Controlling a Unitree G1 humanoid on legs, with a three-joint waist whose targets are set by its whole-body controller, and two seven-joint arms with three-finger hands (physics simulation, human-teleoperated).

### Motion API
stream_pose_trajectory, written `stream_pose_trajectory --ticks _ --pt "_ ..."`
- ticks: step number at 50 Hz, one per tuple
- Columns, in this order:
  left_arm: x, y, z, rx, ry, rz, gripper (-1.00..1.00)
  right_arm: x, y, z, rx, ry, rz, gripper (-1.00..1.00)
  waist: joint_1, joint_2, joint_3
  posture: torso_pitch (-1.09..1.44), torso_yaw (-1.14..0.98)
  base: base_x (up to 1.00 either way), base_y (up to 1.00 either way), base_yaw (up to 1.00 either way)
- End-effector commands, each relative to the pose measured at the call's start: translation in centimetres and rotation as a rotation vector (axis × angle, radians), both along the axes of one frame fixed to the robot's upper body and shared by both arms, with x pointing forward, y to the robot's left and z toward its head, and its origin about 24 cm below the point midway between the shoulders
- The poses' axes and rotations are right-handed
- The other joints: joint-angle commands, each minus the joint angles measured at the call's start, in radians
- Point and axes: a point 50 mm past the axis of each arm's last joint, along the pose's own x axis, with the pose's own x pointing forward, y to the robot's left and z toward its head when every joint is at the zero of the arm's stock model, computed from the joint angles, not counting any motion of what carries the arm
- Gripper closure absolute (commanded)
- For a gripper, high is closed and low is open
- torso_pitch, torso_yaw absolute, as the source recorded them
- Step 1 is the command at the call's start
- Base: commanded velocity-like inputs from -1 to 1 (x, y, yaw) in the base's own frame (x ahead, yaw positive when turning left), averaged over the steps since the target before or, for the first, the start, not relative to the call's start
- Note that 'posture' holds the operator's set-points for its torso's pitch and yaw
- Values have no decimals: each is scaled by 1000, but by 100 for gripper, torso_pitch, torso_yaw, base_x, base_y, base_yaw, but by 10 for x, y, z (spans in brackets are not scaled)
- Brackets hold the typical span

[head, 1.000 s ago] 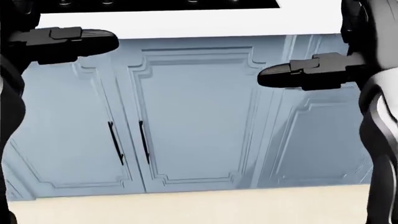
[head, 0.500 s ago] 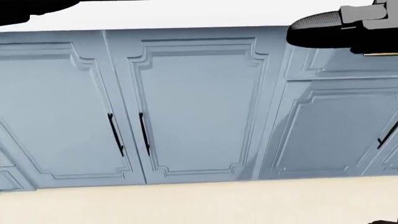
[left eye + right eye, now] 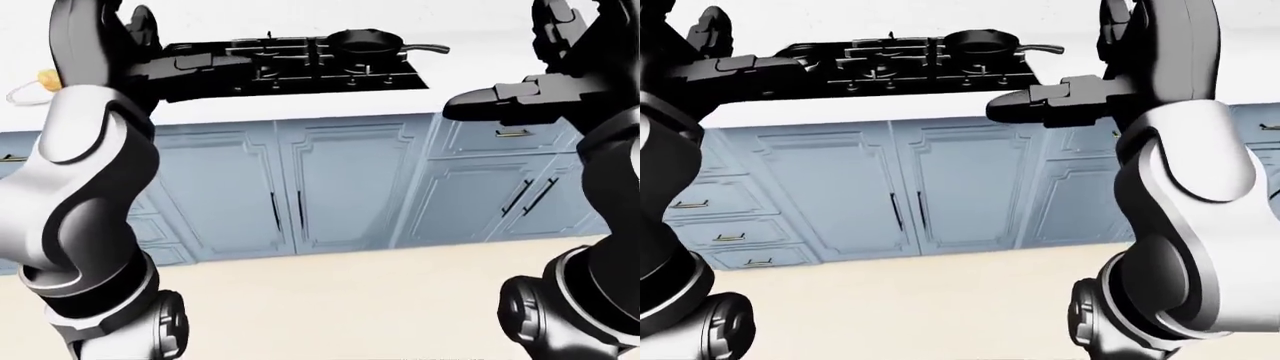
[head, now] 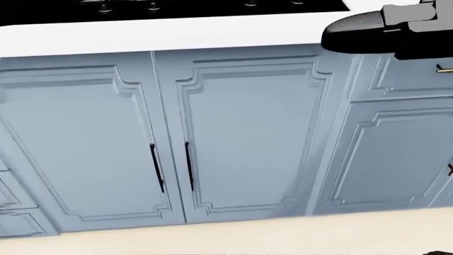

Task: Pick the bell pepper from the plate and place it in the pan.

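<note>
The black pan (image 3: 365,39) stands on the black stove (image 3: 300,67), at the top of the left-eye view. At that view's far left edge, a small yellow thing (image 3: 45,77), seemingly the bell pepper, lies on a white plate (image 3: 14,94) on the white counter. My left hand (image 3: 760,69) is held flat and open over the counter, left of the stove. My right hand (image 3: 470,106) is also flat and open, below and to the right of the pan. Neither hand holds anything. In the head view only the right hand (image 4: 347,33) shows.
Blue-grey cabinet doors (image 4: 240,133) with black handles (image 4: 155,167) run under the white countertop (image 4: 177,34). Drawers with brass pulls (image 3: 725,236) sit at the left. Pale floor (image 3: 360,300) lies between me and the cabinets.
The head camera has moved: the cabinet doors shifted right and down, and the stove's edge came in at the top. The left hand left the head view; the right hand rose.
</note>
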Motion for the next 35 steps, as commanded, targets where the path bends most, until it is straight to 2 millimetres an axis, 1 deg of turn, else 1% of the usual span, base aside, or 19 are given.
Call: stream_pose_trajectory --ticks 1,3,4,6,10,12,13,14,15,16,17,19,25,26,27,29,30,32,35 --pt "-6 -1 12 -1 -64 -3 -100 -4 -2 8 2 -50 -12 -100 -1 -20 -24 0 0 0 35 0" --pt "-6 0 11 -2 -65 -2 -100 -4 -2 8 2 -50 -12 -100 -5 -6 -24 0 0 0 34 0" --pt "-6 0 12 -1 -65 -2 -100 -4 -2 7 3 -50 -13 -100 5 -17 -28 0 0 0 34 0" --pt "-5 0 11 -2 -64 -2 -100 -3 -3 7 6 -49 -13 -100 6 -11 -39 0 0 0 34 0" --pt "-6 0 12 -4 -64 0 -100 -3 -3 7 7 -49 -13 -100 9 24 -19 0 0 0 34 0" --pt "-6 0 12 -6 -63 -1 -100 -3 -3 7 14 -49 -6 -100 4 60 -18 0 0 0 34 0" --pt "-6 0 12 -7 -63 -1 -100 -3 -3 8 15 -49 -6 -100 0 90 -24 0 0 0 34 0" --pt "-6 0 12 -6 -63 -1 -100 -4 -3 8 16 -50 -7 -100 -1 135 -37 0 0 0 34 0" --pt "-6 0 12 -6 -62 -1 -100 -4 -4 8 16 -51 -8 -100 2 106 -36 0 0 0 34 0" --pt "-6 0 12 -6 -61 -1 -100 -4 -4 8 16 -51 -8 -100 2 112 -23 0 0 0 34 0" --pt "-6 0 12 -6 -61 -1 -100 -4 -3 8 16 -51 -6 -100 4 106 -20 0 0 0 34 0" --pt "-6 1 12 -6 -62 0 -100 -4 -3 8 15 -50 -6 -100 3 82 -26 0 0 0 33 0" --pt "-5 0 11 -6 -62 -1 -100 -4 -3 9 14 -52 -7 -100 1 23 -13 0 0 0 34 0" --pt "-6 0 12 -6 -63 -1 -100 -4 -3 9 13 -52 -6 -100 2 6 -15 0 0 0 34 0" --pt "-6 0 12 -6 -63 -1 -100 -4 -3 9 13 -52 -6 -100 4 -19 -22 0 0 0 34 0" --pt "-7 0 13 -6 -64 -1 -100 -5 -3 9 13 -52 -7 -100 -2 -3 -23 0 0 0 34 0" --pt "-7 0 13 -5 -64 -2 -100 -5 -3 9 13 -52 -6 -100 7 -16 -26 0 0 0 33 0" --pt "-7 0 12 -6 -64 -2 -100 -5 -3 9 13 -52 -6 -100 6 -12 -36 0 0 0 34 0" --pt "-6 1 12 -6 -64 -1 -100 -5 -3 9 13 -52 -7 -100 8 14 -23 0 0 0 34 0"
